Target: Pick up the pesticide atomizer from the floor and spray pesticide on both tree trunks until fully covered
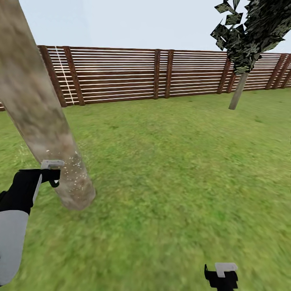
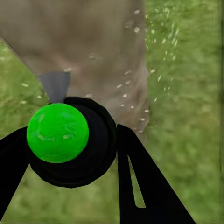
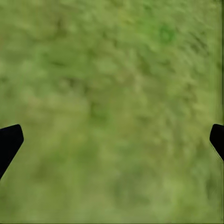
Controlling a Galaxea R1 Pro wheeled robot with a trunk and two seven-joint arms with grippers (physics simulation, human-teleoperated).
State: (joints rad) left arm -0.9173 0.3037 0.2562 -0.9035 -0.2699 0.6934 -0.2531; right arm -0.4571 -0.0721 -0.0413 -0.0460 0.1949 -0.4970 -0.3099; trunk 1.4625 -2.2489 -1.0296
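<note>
Because the small dark pesticide atomizer with its round black body and bright green top [image 2: 63, 140] sits between the two black fingers of the left gripper [image 2: 70, 158], it looks like a light, rigid bottle, probably smooth and somewhat slippery. The judgement is that the best hold is around the round body, as here, with the nozzle side left free. The left jaws are closed on it from both sides. In the head view the left gripper [image 1: 51, 174] hangs just beside the lower part of the thick, pale grey-beige mottled trunk [image 1: 38, 109], and the bottle itself is hard to make out there.

The long axis of the atomizer seems to run along the fingers, pointing toward the trunk; a grey wedge beyond the bottle looks like its nozzle end, though that is not certain. Small white specks lie on the bark and in the air beside it, so spraying appears to be in progress.

The right gripper [image 1: 221, 275] hangs low over the blurry green grass floor [image 1: 173, 169]; its jaws stand wide apart with nothing between them. A second tree with dark jagged foliage [image 1: 242, 36] stands well apart, near the brown slatted wooden fence [image 1: 121, 74].
</note>
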